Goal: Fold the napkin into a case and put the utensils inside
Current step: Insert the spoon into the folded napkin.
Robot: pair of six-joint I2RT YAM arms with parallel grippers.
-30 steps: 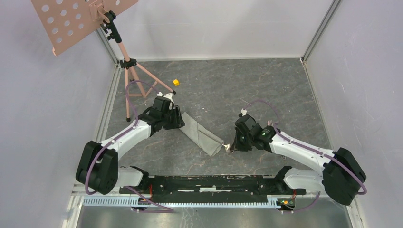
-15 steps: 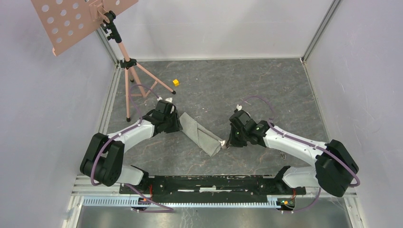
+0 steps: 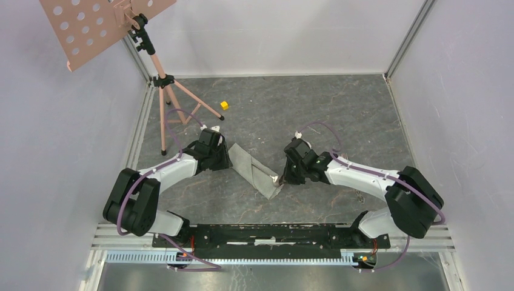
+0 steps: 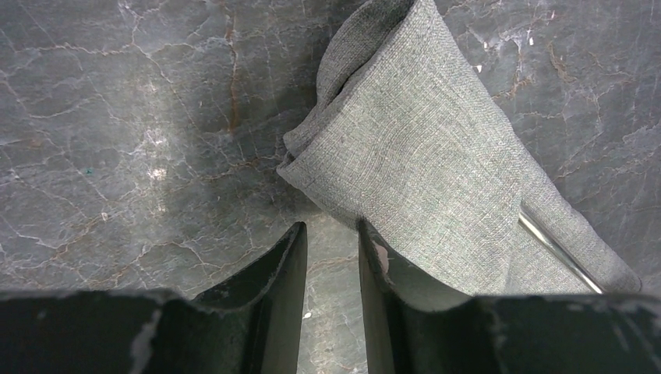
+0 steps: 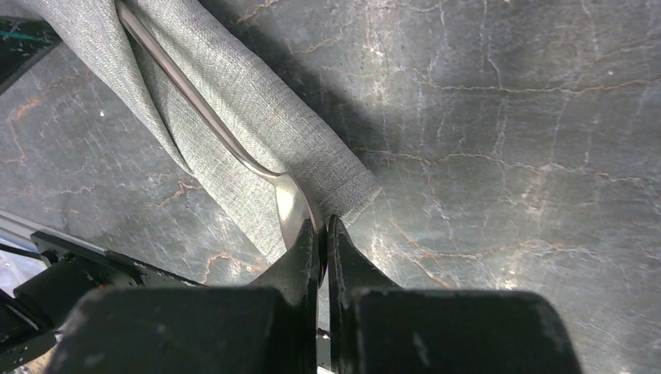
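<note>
One napkin [image 3: 254, 170], folded into a long narrow case, lies between the two grippers, with one spoon [image 5: 218, 128] lying in its fold, handle inside. The right gripper [image 5: 323, 234] is pinched tight on the tip of the bowl that sticks out towards it, while the left gripper [image 4: 331, 230] stands slightly parted around bare table, the cloth's far end just ahead of one finger. Beyond the left gripper sit one yellow cube [image 3: 224, 105] and one pink stand [image 3: 159, 66] on the dark marbled table [image 3: 315, 109], enclosed by pale walls [image 3: 273, 36].
</note>
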